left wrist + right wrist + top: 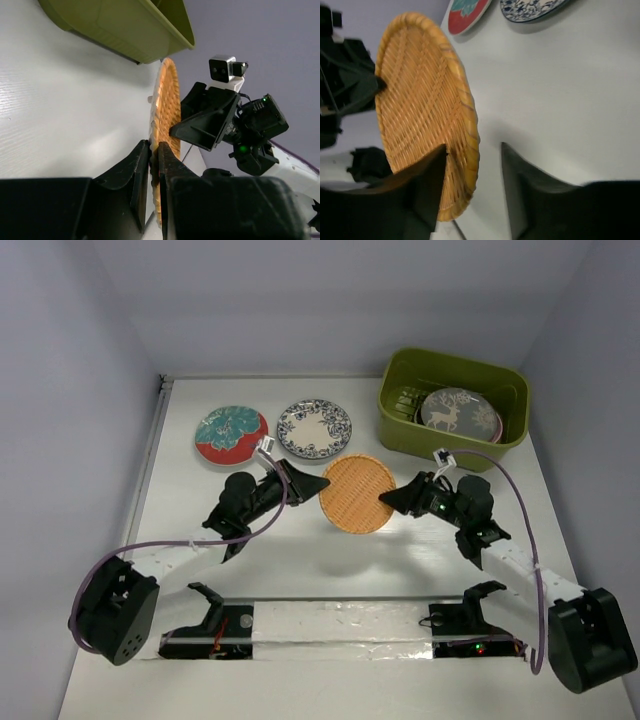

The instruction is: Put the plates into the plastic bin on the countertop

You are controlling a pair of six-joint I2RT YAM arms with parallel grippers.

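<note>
The orange woven plate (356, 493) is held up roughly flat above the white countertop (300, 560). My left gripper (322, 480) is shut on its left rim; in the left wrist view both jaws (154, 150) pinch the plate (167, 110). My right gripper (386, 502) is open, its jaws either side of the plate's right rim (420, 110) in the right wrist view (472, 160). The red-teal floral plate (231, 434) and the white-blue plate (314, 428) lie on the counter. The olive bin (400, 410) at back right holds the grey deer plate (450, 412) on top of others.
Lavender walls close in the counter on the left, back and right. A taped strip (340, 625) with both arm mounts runs along the near edge. The bin's outer side shows near the plate in the left wrist view.
</note>
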